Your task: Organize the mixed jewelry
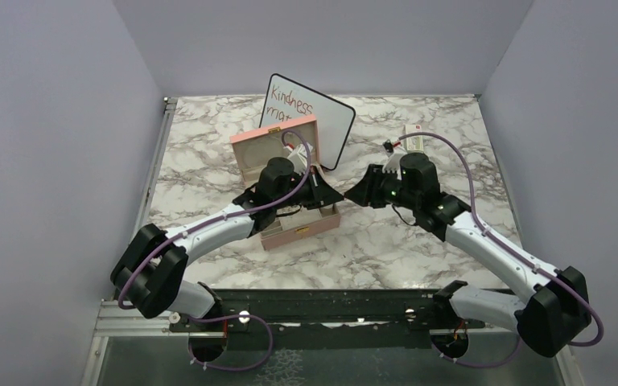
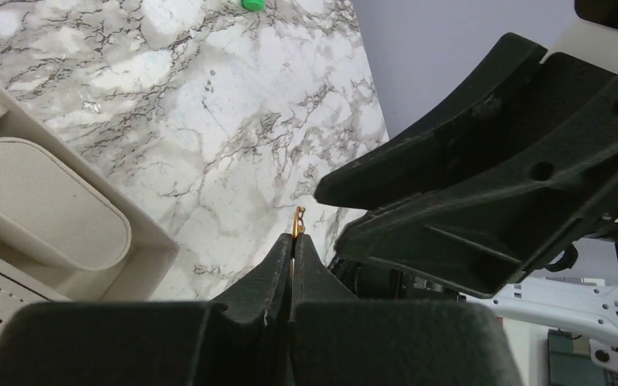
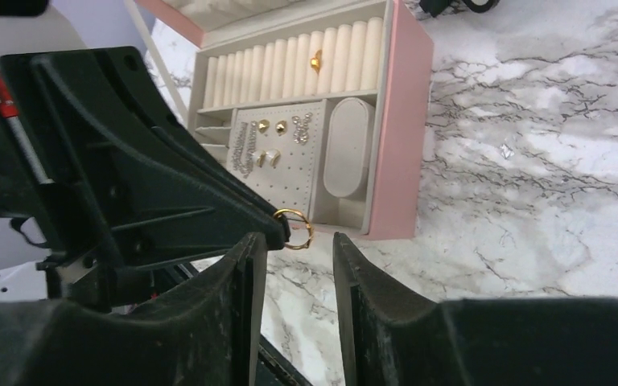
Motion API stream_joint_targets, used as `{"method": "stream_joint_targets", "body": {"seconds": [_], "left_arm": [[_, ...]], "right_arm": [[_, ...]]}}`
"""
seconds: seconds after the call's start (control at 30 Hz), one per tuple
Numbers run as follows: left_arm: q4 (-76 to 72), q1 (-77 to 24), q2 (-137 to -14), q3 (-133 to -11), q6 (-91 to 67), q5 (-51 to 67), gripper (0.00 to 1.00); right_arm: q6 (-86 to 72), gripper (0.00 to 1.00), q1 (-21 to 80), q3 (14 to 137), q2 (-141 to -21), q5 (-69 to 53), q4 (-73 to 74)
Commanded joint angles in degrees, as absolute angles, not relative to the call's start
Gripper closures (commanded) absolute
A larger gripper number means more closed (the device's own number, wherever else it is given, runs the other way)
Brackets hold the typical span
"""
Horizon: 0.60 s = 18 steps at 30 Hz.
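Left pincer [image 2: 292,241], closest to the left wrist lens, is pressed together on a gold ring [image 2: 298,219]. The ring is seen edge-on and protrudes past the fingertips, above the tabletop [image 2: 209,121] and just outside the box.

Pink box [image 3: 402,121]: open, lid raised at its far side.
- Rear compartment: a row of cream ring rolls [image 3: 273,68], with one gold piece [image 3: 315,60] seated between two rolls.
- Middle compartment: a perforated panel [image 3: 290,181] carrying several small earrings [image 3: 269,145], gold and silver in colour.
- Right compartment: an oval cushion [image 3: 346,145], bare.

Arm pose: both arms reach forward and inward, and the pincers meet tip to tip just beside the right side of the box. Right pincer [image 3: 296,239] has its fingers apart. The held ring sits at the mouth of that gap, and contact with either finger cannot be determined.

Surroundings: a whiteboard [image 1: 322,129] with red handwriting leans behind the box. A small white packet [image 1: 414,138] lies on the tabletop beyond the right wrist. In the top view, the left wrist covers most of the box interior.
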State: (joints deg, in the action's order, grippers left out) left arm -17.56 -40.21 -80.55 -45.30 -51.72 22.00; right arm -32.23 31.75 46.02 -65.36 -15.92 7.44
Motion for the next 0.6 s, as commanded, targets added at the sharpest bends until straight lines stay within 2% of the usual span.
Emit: {"method": "stream_joint_targets", "body": {"seconds": [0.0,0.13,0.33,0.5,0.57], "left_arm": [[-19.2,-40.1,-78.0,-47.0,-50.3,24.2,1.0],[-19.2,-38.7,-76.3,-48.1,-52.2,28.8,1.0],[-20.3,-36.5,-72.8,-51.2,-56.9,35.3,1.0],[-24.2,-35.4,-71.1,-52.7,-62.6,38.7,1.0],[-25.5,-35.4,-71.0,-53.2,-64.1,39.5,1.0]], "right_arm": [[-35.9,0.55,31.4,44.7,-60.1,-16.0,3.5],[-40.9,0.47,31.4,43.3,-56.5,-16.5,0.7],[-57.7,0.39,31.4,37.0,-50.6,-17.3,-14.0],[-67.4,0.39,31.4,33.3,-50.4,-21.0,-29.5],[-69.2,0.43,31.4,33.7,-51.2,-22.3,-33.4]]}}
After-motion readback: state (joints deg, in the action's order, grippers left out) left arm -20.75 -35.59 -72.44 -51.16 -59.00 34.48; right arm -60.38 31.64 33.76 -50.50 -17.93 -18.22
